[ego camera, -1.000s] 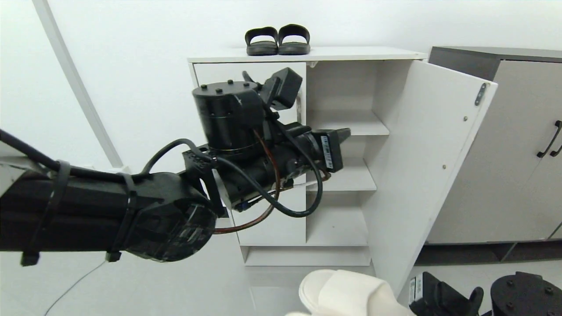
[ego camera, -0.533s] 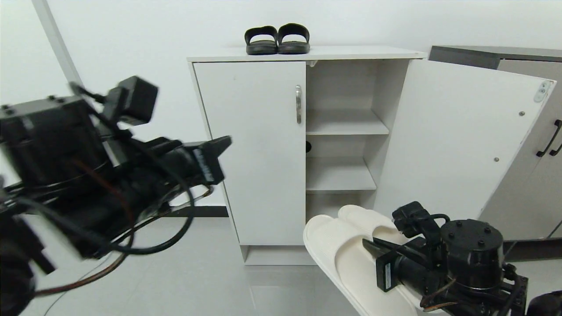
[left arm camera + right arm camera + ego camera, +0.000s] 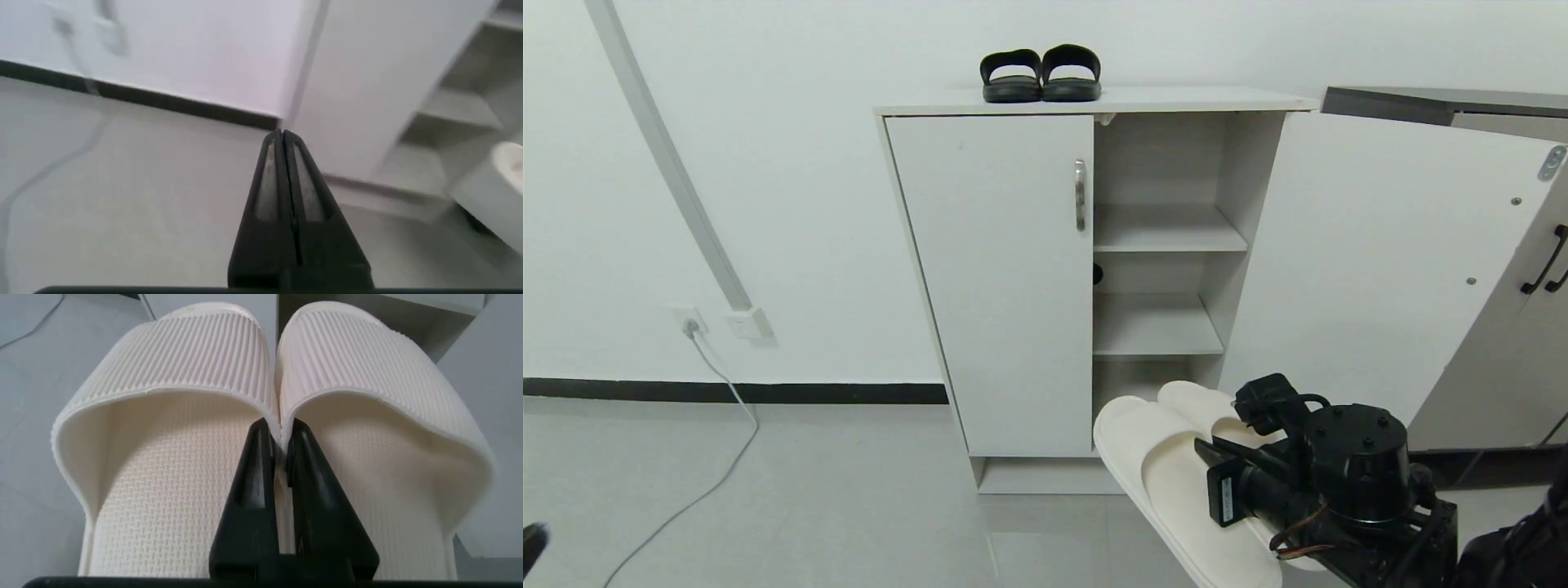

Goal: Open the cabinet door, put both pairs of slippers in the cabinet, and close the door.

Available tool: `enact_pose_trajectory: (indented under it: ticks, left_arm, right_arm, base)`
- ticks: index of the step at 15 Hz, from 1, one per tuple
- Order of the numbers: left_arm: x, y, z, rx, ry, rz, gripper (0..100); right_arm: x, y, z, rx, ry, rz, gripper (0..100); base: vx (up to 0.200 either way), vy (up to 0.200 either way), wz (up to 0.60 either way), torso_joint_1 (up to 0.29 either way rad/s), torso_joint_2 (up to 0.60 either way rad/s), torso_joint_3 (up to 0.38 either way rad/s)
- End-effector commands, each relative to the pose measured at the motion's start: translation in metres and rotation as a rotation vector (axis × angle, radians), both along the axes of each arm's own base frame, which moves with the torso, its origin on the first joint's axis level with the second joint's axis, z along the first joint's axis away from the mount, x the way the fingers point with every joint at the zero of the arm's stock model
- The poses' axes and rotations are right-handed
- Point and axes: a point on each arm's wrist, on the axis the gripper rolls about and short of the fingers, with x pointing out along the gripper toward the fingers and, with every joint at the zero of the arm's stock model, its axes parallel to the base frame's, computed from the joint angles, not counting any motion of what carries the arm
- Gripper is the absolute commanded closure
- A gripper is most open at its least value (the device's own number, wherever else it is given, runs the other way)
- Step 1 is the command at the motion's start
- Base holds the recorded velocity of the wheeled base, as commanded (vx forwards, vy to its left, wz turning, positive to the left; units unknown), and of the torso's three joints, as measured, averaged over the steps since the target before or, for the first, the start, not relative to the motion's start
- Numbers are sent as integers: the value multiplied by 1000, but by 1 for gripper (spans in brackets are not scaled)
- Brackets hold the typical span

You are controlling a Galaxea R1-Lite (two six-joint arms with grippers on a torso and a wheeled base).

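R gripper (image 3: 279, 431) had its fingers closed on the touching inner edges of both white slippers (image 3: 172, 416), pinched btwn them. R wrist sat low before the cabinet's (image 3: 988, 245) open side, gripper angled fwd and slightly down twd it. L gripper (image 3: 283, 140) had its fingers pressed flat together, pointing fwd and down.

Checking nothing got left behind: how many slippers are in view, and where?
4. Two black slippers sit side by side on the cabinet top; two white slippers are pinched together in the right gripper, before the open cabinet. More could be hidden.
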Motion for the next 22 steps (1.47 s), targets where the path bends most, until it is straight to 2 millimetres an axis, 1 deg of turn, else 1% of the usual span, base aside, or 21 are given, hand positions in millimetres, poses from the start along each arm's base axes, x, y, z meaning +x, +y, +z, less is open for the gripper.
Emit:
enact_pose_trajectory:
  ticks: [1,2,3,4,6,7,8,10,11,12,13,14,15,16,17,18,19,20,21,22]
  left_arm:
    - [-52,-1,-56,73,-47,266,100]
    - [-47,0,-65,77,-49,245,100]
    - [-45,-2,-65,69,-102,154,100]
    - [-43,-5,-67,61,-92,-19,100]
    - [-43,-6,-68,95,-73,-162,100]
    - [-44,-4,-69,83,-64,-294,100]
    - [-44,-3,-70,77,-67,-309,100]
    - [-50,-4,-72,139,-141,-199,100]
    - [-50,-2,-72,161,-135,-148,100]
    - [-50,-2,-72,162,-136,-147,100]
    - [-50,-3,-72,154,-141,-195,100]
    - [-50,-4,-72,158,-142,-219,100]
    - [-50,-4,-72,147,-144,-227,100]
    - [-50,-4,-72,115,-146,-225,100]
    - [-50,-4,-71,96,-150,-225,100]
    - [-50,-4,-72,105,-147,-227,100]
    - [-50,-4,-72,128,-145,-233,100]
    - [-50,-5,-71,134,-145,-249,100]
    - [-50,-5,-71,134,-145,-249,100]
    - [-50,-5,-72,134,-144,-249,100]
  right_arm:
    - [0,0,-1,-3,2,2,100]
    - [0,0,0,-1,0,2,100]
    - [-1,0,-1,-4,3,2,100]
    - [-1,0,-2,-7,5,4,100]
    - [-1,0,-2,-7,5,5,100]
    - [-2,1,-2,-8,5,9,100]
    - [-2,1,-2,-8,5,10,100]
    - [-2,2,-1,-6,2,12,100]
    - [-2,2,-2,-5,3,10,100]
    - [-1,3,-1,-5,-1,10,100]
    - [2,5,2,-3,-18,-20,100]
    - [6,8,5,1,-38,-54,100]
    - [14,12,10,6,-72,-130,100]
    - [19,17,15,21,-100,-177,100]
    - [20,20,19,44,-107,-183,100]
    - [21,25,19,52,-96,-180,100]
    - [24,28,14,35,-61,-202,100]
    - [30,32,10,45,-38,-243,100]
    - [38,38,8,66,-36,-279,100]
    - [42,42,1,54,-31,-300,100]
  base:
    - [0,0,0,0,0,0]
    - [0,0,0,0,0,0]
    - [0,0,0,0,0,0]
    - [0,0,0,0,0,0]
    - [0,0,0,0,0,0]
    - [0,0,0,0,0,0]
    - [0,0,0,0,0,0]
    - [0,0,0,0,0,0]
    - [0,0,0,0,0,0]
    - [0,0,0,0,0,0]
    - [0,0,0,0,0,0]
    - [0,0,0,0,0,0]
    - [0,0,0,0,0,0]
    - [0,0,0,0,0,0]
    - [0,0,0,0,0,0]
    - [0,0,0,0,0,0]
    - [0,0,0,0,0,0]
    - [0,0,0,0,0,0]
    - [0,-200,0,7,-7,2]
    - [0,-200,0,7,-2,-2]
